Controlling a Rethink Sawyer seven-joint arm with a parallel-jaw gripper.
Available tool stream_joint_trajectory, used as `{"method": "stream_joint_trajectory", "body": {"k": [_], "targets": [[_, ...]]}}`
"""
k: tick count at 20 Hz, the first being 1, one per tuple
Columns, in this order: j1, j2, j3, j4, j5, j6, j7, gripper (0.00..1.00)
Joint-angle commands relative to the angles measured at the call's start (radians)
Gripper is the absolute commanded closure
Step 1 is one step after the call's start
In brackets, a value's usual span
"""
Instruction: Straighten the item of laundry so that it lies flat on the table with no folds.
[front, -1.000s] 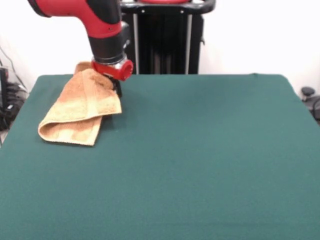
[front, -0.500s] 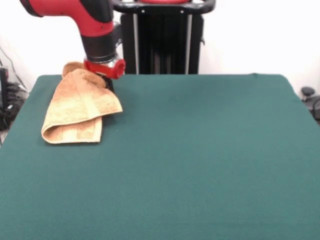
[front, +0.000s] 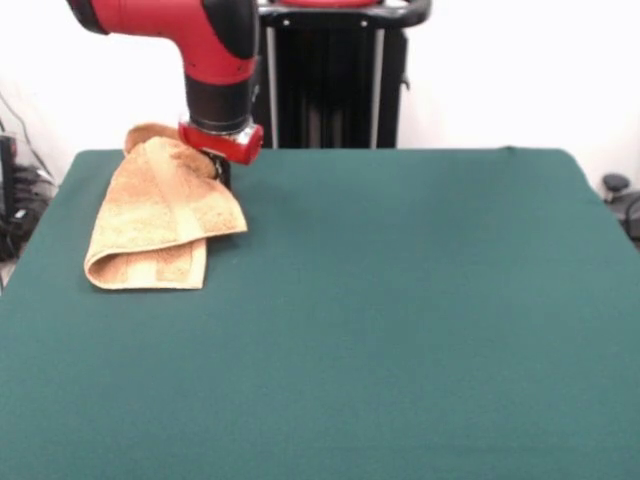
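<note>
On the table (front: 400, 320), the folded towel (front: 160, 220) lies beside the claw (front: 220, 172).

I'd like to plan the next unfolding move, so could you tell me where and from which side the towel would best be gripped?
The towel lies doubled over on the table, with a rounded fold along its near edge and a loose top-layer corner pointing toward the table's middle. That corner looks like the best grip: come from above on the open side, then peel away from the fold. The gripper already sits at the far corner.
</note>
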Motion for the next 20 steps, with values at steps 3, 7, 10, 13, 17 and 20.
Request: {"method": "stream_joint_trajectory", "body": {"k": [3, 7, 10, 13, 17, 20], "targets": [[-0.295, 0.39, 0.335, -0.221, 0.028, -0.021, -0.177, 1.0], [-0.381, 0.395, 0.424, -0.148, 0.058, -0.002, -0.199, 1.0], [-0.412, 0.366, 0.456, -0.095, 0.062, -0.011, -0.166, 1.0], [-0.381, 0.28, 0.442, -0.053, 0.069, 0.019, -0.094, 1.0], [-0.363, 0.197, 0.449, -0.008, 0.09, 0.031, -0.029, 1.0], [-0.376, 0.18, 0.478, 0.012, 0.109, 0.028, -0.027, 1.0]]}}
